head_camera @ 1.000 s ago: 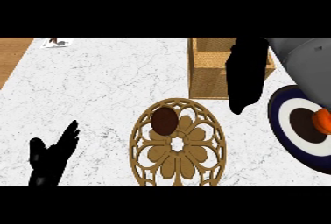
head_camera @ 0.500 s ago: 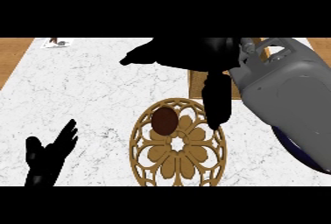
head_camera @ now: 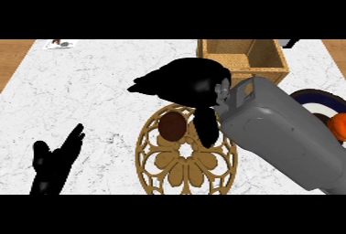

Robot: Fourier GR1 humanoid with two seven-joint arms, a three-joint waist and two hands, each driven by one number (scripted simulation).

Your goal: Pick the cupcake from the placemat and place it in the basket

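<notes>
— Right robot hand [head_camera: 186, 82]?
— Above the upper part of the placemat [head_camera: 186, 157], hanging over the table [head_camera: 94, 91]. Fingers relaxed and spread, one long finger pointing down over the mat just right of the cupcake [head_camera: 171, 125]. Holding nothing. Grey forearm [head_camera: 277, 137] coming in from the lower right, covering the mat's right edge.

— And the left robot hand [head_camera: 54, 162]?
— Low at the left edge of the view, fingers straight and pointing up, resting. Well apart from everything else.

— Location of the cupcake?
— On the placemat, upper left part, seen from above as a dark brown oval. Just left of the downward finger; cannot tell whether touching or merely close.

— Placemat itself?
— Round, tan, wooden-looking, with a cut-out flower pattern. Flat on the white marbled table, near the lower middle.

— The basket [head_camera: 260, 68]?
— Woven, rectangular, tan, at the top right of the table, beyond the right robot hand. Nothing seen inside.

— Anything else around?
— Dark blue and white plate [head_camera: 317, 98] at the right edge, partly hidden by the forearm, with something orange [head_camera: 338, 124] on it. Small object [head_camera: 61, 44] far off at the top left corner, too small to identify.
</notes>
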